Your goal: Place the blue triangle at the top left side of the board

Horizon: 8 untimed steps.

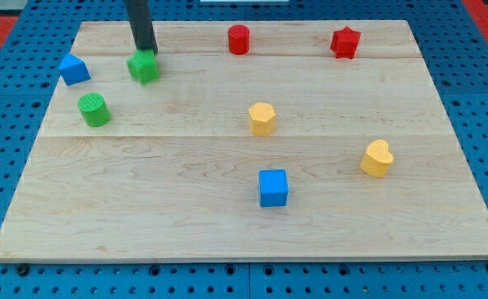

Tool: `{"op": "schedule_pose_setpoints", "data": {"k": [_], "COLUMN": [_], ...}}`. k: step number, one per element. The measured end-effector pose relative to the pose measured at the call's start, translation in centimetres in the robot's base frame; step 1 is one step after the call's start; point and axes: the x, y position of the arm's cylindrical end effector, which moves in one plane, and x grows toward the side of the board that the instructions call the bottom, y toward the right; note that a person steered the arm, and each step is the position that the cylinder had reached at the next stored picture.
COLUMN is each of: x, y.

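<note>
The blue triangle [74, 70] lies at the left edge of the wooden board [185, 208], in the upper part. My tip [146, 51] is at the upper left, touching the top of a green star-like block [144, 67], to the right of the blue triangle. A gap of bare board separates the tip from the triangle.
A green cylinder [94, 110] sits below the triangle. A red cylinder [239, 39] and a red star [345, 42] are along the top. A yellow hexagon [262, 119] is in the middle, a blue cube [273, 187] below it, a yellow heart [377, 159] at the right.
</note>
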Motion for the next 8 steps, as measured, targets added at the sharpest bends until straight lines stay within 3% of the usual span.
{"op": "schedule_pose_setpoints", "data": {"k": [1,2,4,5,8], "x": [1.8,-0.6,4.4,3.1,-4.9], "y": [1.9,-0.6,-7.5,-14.8,-11.4]}}
